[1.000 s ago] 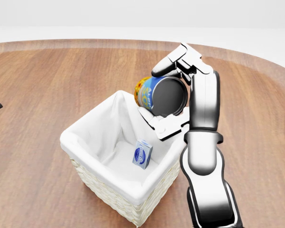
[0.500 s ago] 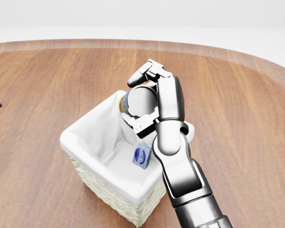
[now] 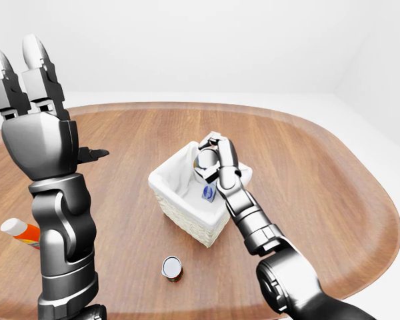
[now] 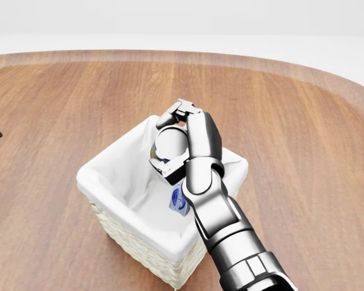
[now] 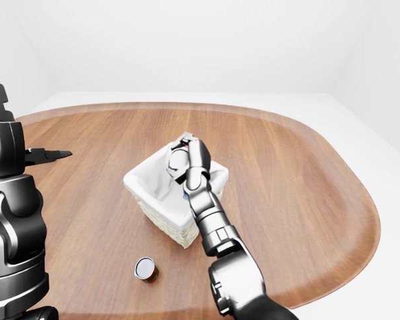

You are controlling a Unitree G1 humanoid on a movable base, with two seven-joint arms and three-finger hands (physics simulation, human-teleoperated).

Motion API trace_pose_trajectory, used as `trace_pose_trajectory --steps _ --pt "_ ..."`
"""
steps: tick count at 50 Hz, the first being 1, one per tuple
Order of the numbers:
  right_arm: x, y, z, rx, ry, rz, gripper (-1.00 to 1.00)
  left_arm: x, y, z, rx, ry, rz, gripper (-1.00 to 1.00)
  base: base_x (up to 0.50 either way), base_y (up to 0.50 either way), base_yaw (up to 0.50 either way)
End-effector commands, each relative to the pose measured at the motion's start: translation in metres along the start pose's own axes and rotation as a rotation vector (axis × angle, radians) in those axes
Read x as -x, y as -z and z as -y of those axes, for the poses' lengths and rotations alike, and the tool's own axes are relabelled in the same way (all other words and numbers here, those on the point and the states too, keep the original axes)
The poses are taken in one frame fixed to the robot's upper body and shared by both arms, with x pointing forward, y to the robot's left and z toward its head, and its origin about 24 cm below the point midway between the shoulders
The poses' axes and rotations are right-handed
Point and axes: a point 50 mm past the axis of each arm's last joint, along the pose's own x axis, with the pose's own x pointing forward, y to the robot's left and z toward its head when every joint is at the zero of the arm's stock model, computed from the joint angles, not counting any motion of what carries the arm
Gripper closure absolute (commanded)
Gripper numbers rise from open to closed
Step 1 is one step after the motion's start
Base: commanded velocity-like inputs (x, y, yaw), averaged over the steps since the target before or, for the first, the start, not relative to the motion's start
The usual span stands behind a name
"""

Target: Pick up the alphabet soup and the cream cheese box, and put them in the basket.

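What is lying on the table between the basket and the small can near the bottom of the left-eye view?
Nothing. In the left-eye view, only bare wooden table shows between the basket and the small can.

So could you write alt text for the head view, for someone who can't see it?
A robot's right hand holds a soup can over a white-lined wicker basket on a wooden table. A small cream cheese box already lies inside the basket.
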Motion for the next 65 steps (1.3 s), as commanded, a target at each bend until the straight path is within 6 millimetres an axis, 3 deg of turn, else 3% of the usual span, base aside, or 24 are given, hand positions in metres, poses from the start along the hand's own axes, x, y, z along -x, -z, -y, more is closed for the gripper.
trace_pose_trajectory --steps 1,23,34,56,57,58,59,65 --pt "-0.006 0.007 -0.008 0.031 0.005 -0.082 1.00 0.001 0.001 0.002 0.003 0.002 -0.007 -1.00 0.00 0.00 0.00" --pt "-0.007 0.007 -0.019 0.140 -0.050 -0.087 1.00 0.000 0.001 0.001 0.000 -0.001 -0.004 -1.00 0.00 0.00 0.00" --pt "-0.001 0.020 -0.026 0.173 -0.076 -0.127 1.00 0.001 0.002 0.003 0.003 -0.006 -0.011 -1.00 0.00 0.00 0.00" --pt "0.000 0.013 -0.032 0.184 -0.090 -0.103 1.00 0.000 0.000 -0.001 -0.001 -0.002 0.001 -1.00 0.00 0.00 0.00" --pt "0.000 0.012 -0.032 0.182 -0.085 -0.100 0.88 0.000 -0.001 -0.001 -0.003 -0.001 0.004 -1.00 0.00 0.00 0.00" --pt "0.000 0.011 -0.032 0.189 -0.080 -0.095 0.10 -0.001 -0.001 -0.001 -0.004 0.000 0.004 -1.00 0.00 0.00 0.00" --pt "0.000 0.011 -0.031 0.193 -0.080 -0.092 -0.93 -0.001 -0.001 -0.002 -0.005 0.000 0.005 -1.00 0.00 0.00 0.00" --pt "-0.004 0.005 -0.027 0.168 -0.069 -0.076 -1.00 0.000 0.000 -0.001 -0.001 -0.003 -0.001 -1.00 0.00 0.00 0.00"
